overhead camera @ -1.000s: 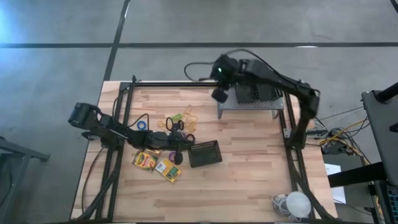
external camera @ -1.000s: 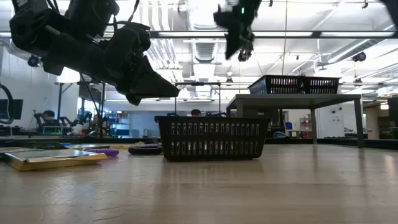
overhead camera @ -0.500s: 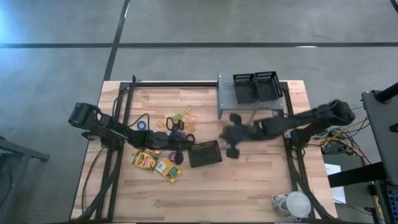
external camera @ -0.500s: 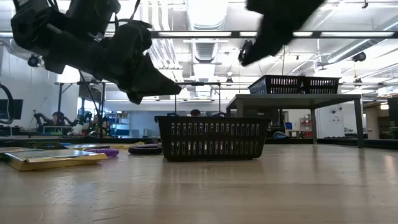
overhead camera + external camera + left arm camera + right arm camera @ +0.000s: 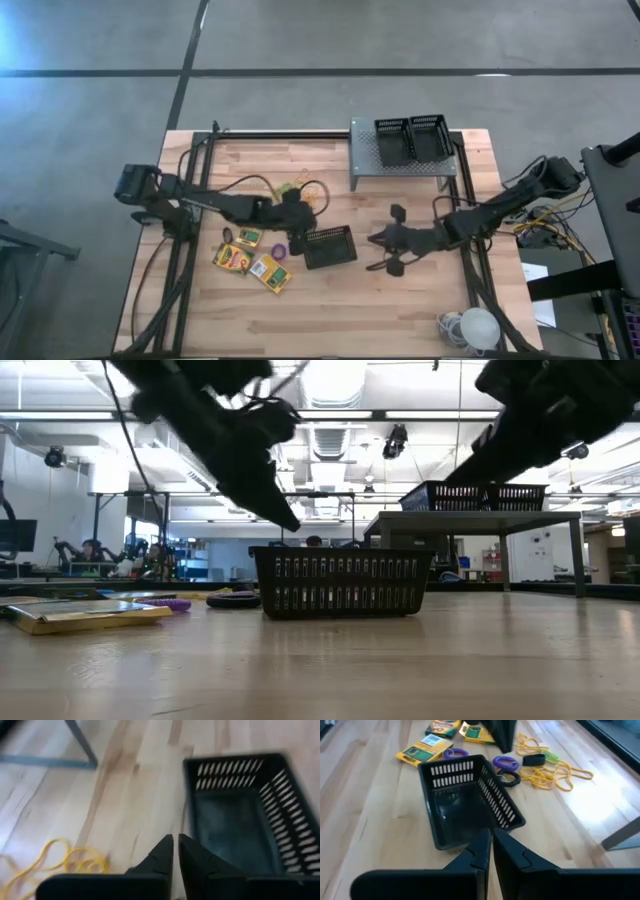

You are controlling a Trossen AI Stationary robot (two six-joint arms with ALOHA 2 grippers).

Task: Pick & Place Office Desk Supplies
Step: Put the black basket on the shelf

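Observation:
A black mesh bin point(image 5: 330, 247) stands empty on the wooden table near its middle. To its left lie yellow-and-green crayon boxes point(image 5: 250, 262) and a purple ring point(image 5: 275, 247). Farther back are yellow rubber bands point(image 5: 555, 770) and more rings point(image 5: 504, 762). My left gripper point(image 5: 306, 224) hangs above the table just off the bin's far left corner. It slants down and is shut, with nothing showing between its fingers point(image 5: 167, 850). My right gripper point(image 5: 373, 241) hovers right of the bin, pointing at it, shut and empty point(image 5: 491, 837).
A grey perforated stand point(image 5: 400, 172) at the far right carries two more black mesh bins point(image 5: 410, 140). A white object with a cord point(image 5: 472, 328) sits at the near right corner. Bare wood lies in front of the bin and to its right.
My right gripper has swung from above the stand at the far edge down and toward the near edge, ending right of the bin. My left gripper has turned but hardly moved from its place. A purple ring shows more clearly beside it.

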